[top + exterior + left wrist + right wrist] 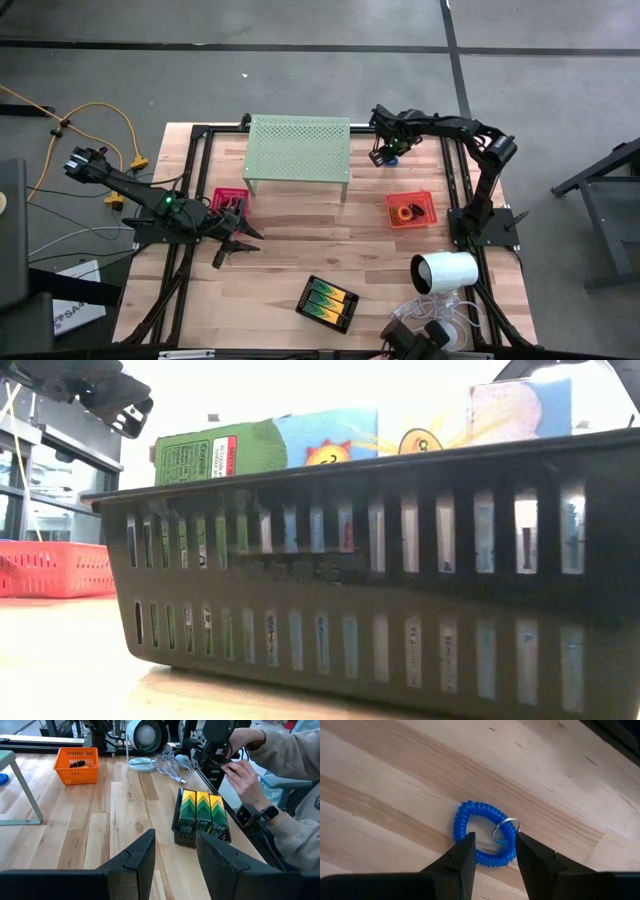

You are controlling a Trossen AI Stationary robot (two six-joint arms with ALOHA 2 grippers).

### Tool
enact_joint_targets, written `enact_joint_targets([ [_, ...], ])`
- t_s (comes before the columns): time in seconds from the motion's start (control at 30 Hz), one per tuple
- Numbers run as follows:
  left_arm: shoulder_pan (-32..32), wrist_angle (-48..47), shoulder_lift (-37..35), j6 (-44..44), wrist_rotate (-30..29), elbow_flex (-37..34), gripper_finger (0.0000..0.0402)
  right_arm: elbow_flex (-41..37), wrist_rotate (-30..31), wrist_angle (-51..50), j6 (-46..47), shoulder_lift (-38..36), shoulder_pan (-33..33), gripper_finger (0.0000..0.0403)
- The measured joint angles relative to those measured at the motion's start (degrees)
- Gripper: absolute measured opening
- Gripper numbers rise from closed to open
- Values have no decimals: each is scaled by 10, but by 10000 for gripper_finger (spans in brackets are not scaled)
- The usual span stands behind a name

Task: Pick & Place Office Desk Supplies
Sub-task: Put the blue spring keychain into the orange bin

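A: Where's the right tool (492, 852)?

B: Low over the far right of the table (395, 780), jaws parted and gripping nothing — the blue coil ring (482, 834) lies flat on the wood, its near edge just between the tips.

A: And the left tool (175, 855)?

B: Spread open and empty, waiting beside the red tray (228, 198).

A: How far along?

B: Partway, I'd judge. The orange tray (410, 209) holds something dark, the black tray (327, 302) carries yellow-and-green packs — but this ring is not yet picked up.
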Motion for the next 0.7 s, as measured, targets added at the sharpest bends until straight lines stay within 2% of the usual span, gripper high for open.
enact_joint_targets([
  [0.7, 0, 0, 0, 0, -2, 0, 136, 0, -29, 13, 0, 5, -21, 125],
])
